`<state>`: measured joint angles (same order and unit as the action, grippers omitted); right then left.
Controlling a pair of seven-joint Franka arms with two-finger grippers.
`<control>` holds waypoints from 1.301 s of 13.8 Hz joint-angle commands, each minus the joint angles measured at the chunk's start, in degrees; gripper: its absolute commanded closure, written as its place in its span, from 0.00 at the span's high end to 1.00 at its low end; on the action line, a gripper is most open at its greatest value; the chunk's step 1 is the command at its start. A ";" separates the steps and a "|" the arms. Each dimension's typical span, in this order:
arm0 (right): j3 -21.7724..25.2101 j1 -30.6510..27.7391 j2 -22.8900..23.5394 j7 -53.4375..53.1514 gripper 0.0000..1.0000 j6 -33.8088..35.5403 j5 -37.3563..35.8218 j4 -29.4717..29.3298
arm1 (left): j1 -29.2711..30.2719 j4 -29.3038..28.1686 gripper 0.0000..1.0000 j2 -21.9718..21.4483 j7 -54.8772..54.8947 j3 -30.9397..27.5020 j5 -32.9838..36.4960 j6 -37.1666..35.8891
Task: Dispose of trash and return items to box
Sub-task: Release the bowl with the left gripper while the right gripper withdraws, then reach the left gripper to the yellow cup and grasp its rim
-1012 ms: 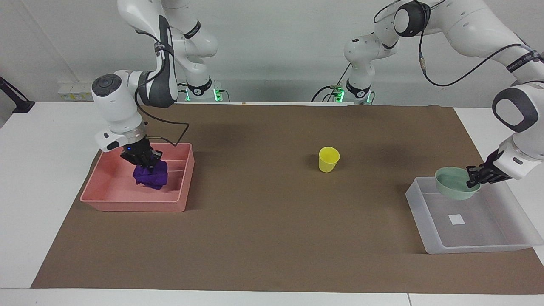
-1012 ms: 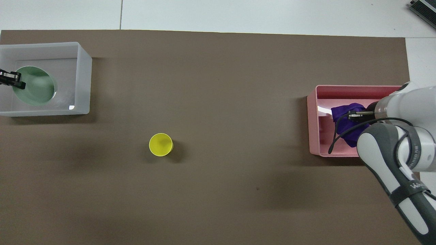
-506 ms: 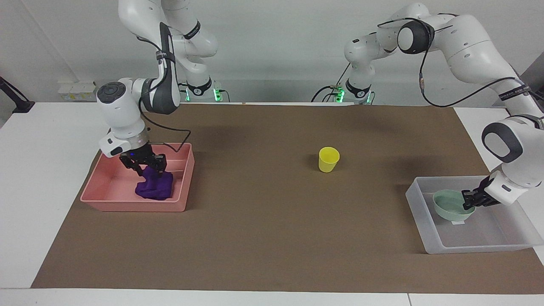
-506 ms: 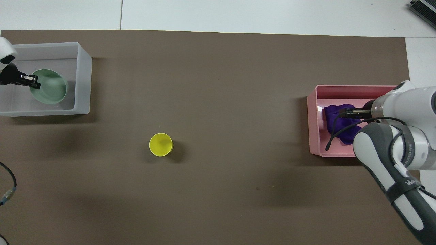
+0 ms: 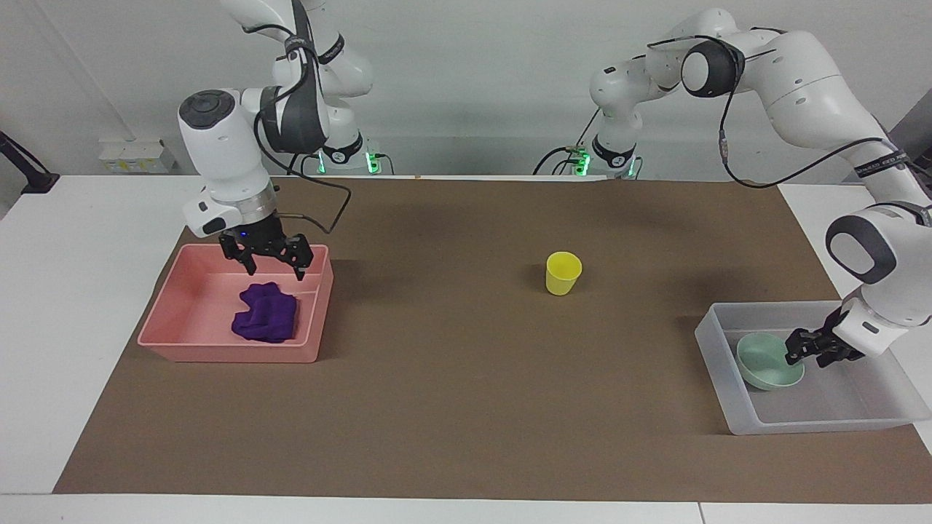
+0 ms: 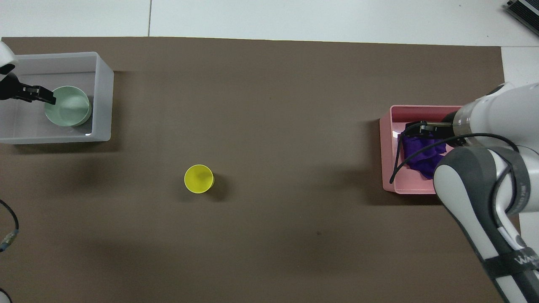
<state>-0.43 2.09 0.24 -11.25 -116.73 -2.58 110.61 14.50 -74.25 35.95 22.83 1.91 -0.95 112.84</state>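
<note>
White walls stand around a white table (image 5: 80, 306) with a big brown mat (image 5: 451, 407) on it

At the right arm's end of the mat sits a pink tray (image 5: 175, 342). The purple cloth (image 5: 265, 313) lies in the tray, in the corner toward the middle of the table. The right gripper (image 5: 274, 262) hangs over the tray, well above the cloth, with its fingers spread wide and nothing in them. It does not touch the cloth

At the left arm's end sits the clear plastic box (image 5: 735, 407). The mint-green bowl (image 5: 769, 361) rests upright on the box floor, near the wall that faces the middle of the table. The left gripper (image 5: 810, 348) is low in the box, right at the bowl's rim, toward the mat's edge. Its fingers are apart and still opening, and they have let go of the rim

The yellow cup (image 5: 563, 273) stands upright on the bare mat, near the middle, well apart from both trays. It looks like the one job left, since it is not in the box yet

What could go wrong? If the left gripper lifts while a finger is hooked on the rim, the bowl could tip or come up with it. The cup is light and tall, so a bump from a finger could knock it over and make it roll. A cup set down on the bowl could also tip
</note>
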 commanded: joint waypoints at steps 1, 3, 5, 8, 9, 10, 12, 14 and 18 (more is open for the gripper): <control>-0.18 -0.86 -2.17 -0.61 1.00 8.24 -0.06 -5.91 | -1.74 -0.37 1.00 -6.92 0.02 0.37 -0.02 -9.61; -0.10 -1.03 -2.79 -0.35 1.00 14.22 0.29 -10.66 | -4.73 -0.55 1.00 -10.71 -0.42 0.37 -0.46 -16.04; -0.01 -1.30 -4.45 -0.17 1.00 17.22 1.34 -12.26 | -8.59 -1.68 1.00 -13.44 -2.86 0.55 -1.94 -22.89; 0.95 -1.82 -5.25 2.45 1.00 23.63 2.83 -16.38 | -17.10 -7.02 1.00 -18.17 -15.58 0.73 -4.14 -27.67; 1.91 -1.83 -5.16 3.68 1.00 26.26 3.37 -19.18 | -20.61 -11.32 1.00 -20.98 -19.02 0.64 -4.24 -26.72; 2.45 -1.91 -4.82 4.30 1.00 28.55 3.20 -21.47 | -23.70 -15.97 1.00 -23.62 -20.70 0.64 -4.32 -24.79; 2.63 -2.00 -4.98 5.71 1.00 30.50 3.02 -21.41 | -26.70 -26.25 1.00 -27.76 -21.07 0.81 -5.37 -18.30; 2.54 -1.65 -6.82 5.89 1.00 29.55 2.41 -17.74 | -28.02 -36.28 1.00 -30.57 -21.07 0.73 -11.42 -9.53; 2.54 -1.74 -8.06 6.86 1.00 27.70 2.23 -14.90 | -32.86 -46.59 1.00 -31.20 -21.07 0.73 -12.24 2.71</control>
<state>2.38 0.94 -5.61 -6.18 -87.61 -0.77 92.83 -15.95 -114.76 7.73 1.37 3.69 -12.05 110.15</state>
